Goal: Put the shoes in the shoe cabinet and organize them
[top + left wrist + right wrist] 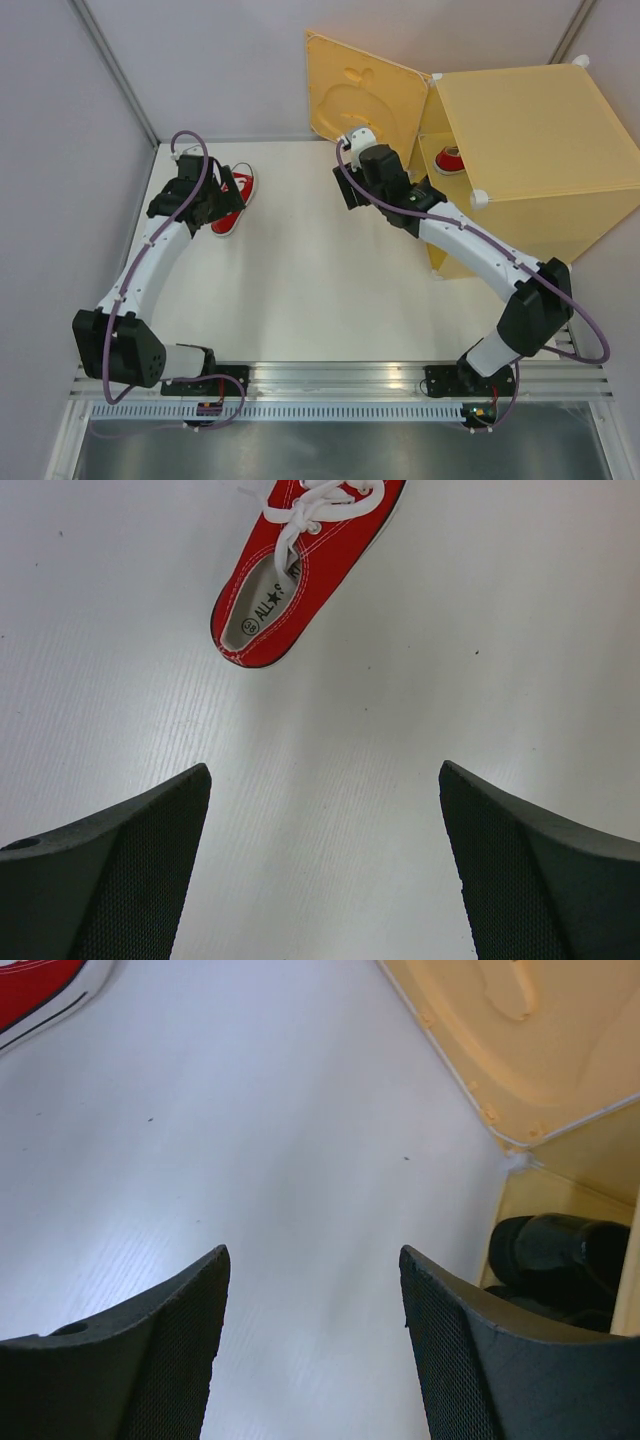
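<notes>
Found left end effector (323, 770) spread, empty, above the table (300, 290) near a red canvas sneaker (300, 570). Found right end effector (313, 1252) spread too, beside the open shoe cabinet (530, 130) holding a black dress shoe (560, 1255).

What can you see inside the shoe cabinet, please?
One red sneaker and part of a black dress shoe show inside the shoe cabinet; its yellow top and walls hide everything deeper.

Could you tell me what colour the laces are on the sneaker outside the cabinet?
White laces; clearest in the left wrist view.
</notes>
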`<state>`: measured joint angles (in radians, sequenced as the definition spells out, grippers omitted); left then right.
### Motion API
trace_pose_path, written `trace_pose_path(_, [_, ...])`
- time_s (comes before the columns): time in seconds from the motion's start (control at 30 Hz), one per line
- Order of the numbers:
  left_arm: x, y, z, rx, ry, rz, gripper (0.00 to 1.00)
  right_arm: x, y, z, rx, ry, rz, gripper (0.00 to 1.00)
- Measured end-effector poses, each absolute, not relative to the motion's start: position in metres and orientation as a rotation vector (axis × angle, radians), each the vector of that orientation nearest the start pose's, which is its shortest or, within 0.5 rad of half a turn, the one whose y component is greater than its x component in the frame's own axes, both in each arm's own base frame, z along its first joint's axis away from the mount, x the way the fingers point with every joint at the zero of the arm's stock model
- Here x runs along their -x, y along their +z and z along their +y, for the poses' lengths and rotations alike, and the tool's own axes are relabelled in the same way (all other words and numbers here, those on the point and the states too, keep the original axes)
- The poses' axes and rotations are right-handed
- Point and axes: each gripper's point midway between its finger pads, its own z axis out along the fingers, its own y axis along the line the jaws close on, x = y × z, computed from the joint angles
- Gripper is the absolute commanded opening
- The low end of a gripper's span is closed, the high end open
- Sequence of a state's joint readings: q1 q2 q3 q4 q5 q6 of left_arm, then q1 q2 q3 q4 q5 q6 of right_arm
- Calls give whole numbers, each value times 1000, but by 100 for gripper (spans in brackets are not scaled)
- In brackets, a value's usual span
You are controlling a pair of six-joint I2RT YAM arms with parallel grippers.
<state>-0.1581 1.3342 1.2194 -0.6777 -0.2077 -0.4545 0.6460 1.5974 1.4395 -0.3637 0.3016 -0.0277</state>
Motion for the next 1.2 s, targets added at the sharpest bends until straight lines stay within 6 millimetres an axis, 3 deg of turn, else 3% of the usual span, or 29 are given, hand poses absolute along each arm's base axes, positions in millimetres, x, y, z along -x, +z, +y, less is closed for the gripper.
trace_pose_path(0.13, [-357,190,-30,477,-37,2314,97,-379,236,251,548,181,2002,74])
trace_pose_path(0.33, [-362,157,1,623,6,2377,97,-350,222,257,576,296,2016,74])
trace_pose_path(0.57, [-367,109,23,803,-12,2473,93,-324,209,246,592,345,2026,77])
trace_pose_path(0.73, [-372,82,31,907,-15,2513,92,-313,214,238,574,363,2003,83])
trace_pose_path(1.03, [-413,79,34,962,-37,2469,88,-302,228,233,524,421,1957,95])
trace_pose_path(1.2, [-417,67,34,984,-33,2481,85,-299,240,232,501,442,1920,98])
